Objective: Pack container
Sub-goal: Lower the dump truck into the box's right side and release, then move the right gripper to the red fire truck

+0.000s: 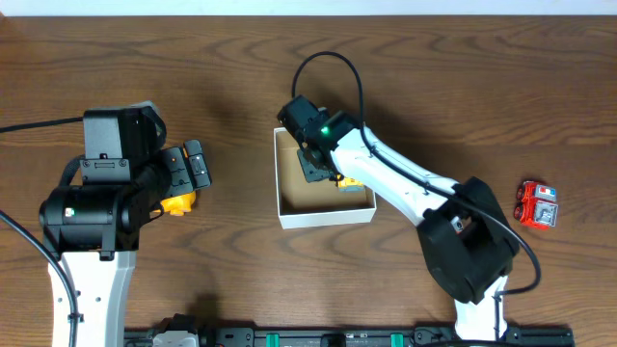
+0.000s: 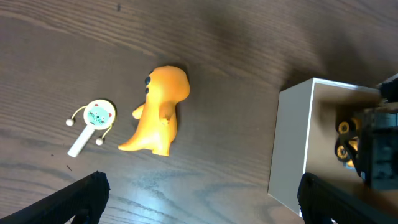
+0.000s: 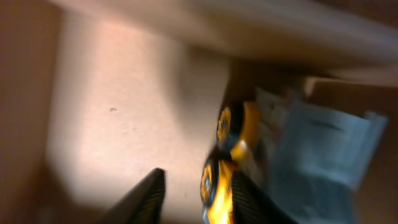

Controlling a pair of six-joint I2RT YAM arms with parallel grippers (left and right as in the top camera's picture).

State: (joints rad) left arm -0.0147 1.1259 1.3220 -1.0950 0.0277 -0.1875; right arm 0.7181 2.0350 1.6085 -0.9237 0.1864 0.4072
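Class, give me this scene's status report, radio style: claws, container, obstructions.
Left claw open over orange dinosaur. Right claw inside container at yellow car, grip unclear. Red car outside, on table.

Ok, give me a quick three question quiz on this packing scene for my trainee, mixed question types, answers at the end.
1. True or false: the red toy car lies on the table, outside the container.
2. What lies beside the orange dinosaur? A, a small white rattle; B, a spoon; C, a blue ball.
3. Fill in: the ___ hand reaches into the container, where the yellow toy car sits.
Key: 1 true; 2 A; 3 right hand.
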